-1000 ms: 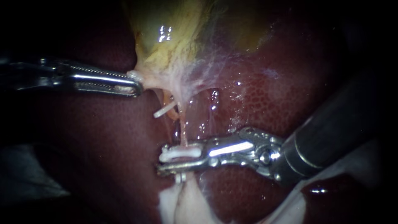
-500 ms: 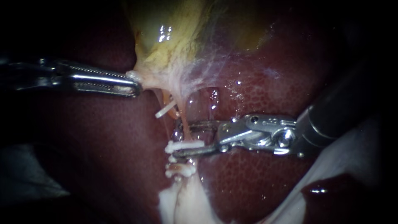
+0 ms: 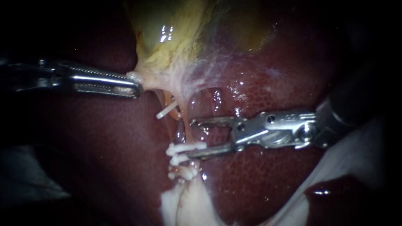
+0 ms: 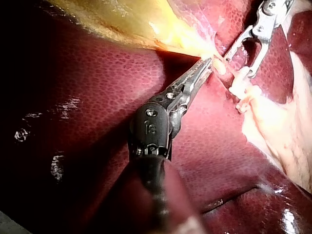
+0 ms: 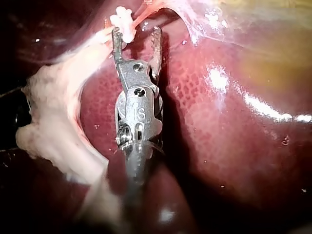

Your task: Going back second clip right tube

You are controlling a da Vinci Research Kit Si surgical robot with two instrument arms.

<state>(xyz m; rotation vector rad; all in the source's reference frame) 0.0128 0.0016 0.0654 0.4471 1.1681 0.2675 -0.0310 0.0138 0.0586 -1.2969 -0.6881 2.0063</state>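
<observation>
Jaws on my right instrument stand apart with nothing gripped. The thin pink right tube runs down through the gap between them, and the lower jaw lies against the white plastic clip seated across that tube. Just nearer along the same tube sits another white clip, and a small white clip shows on the strand to the left. With the clip on, I judge the step in hand to be backing out. To do it well I would draw the right instrument straight back along its own shaft, toward the right, with the jaws wide until both tips are clear of the tube. That way the lower jaw neither drags the clip off nor hooks the tube, and the tips do not dip into the dark red mottled liver beneath. The right instrument's shaft comes in from the right, close to level, and its jaws point left, one above the other. My left instrument is clenched on a pale fold of tissue at the lower end of the yellowish gallbladder. It lies almost level from the left, low over the liver, and draws that tissue to the left so the tube is stretched. I would leave that pull alone during the retreat.
</observation>
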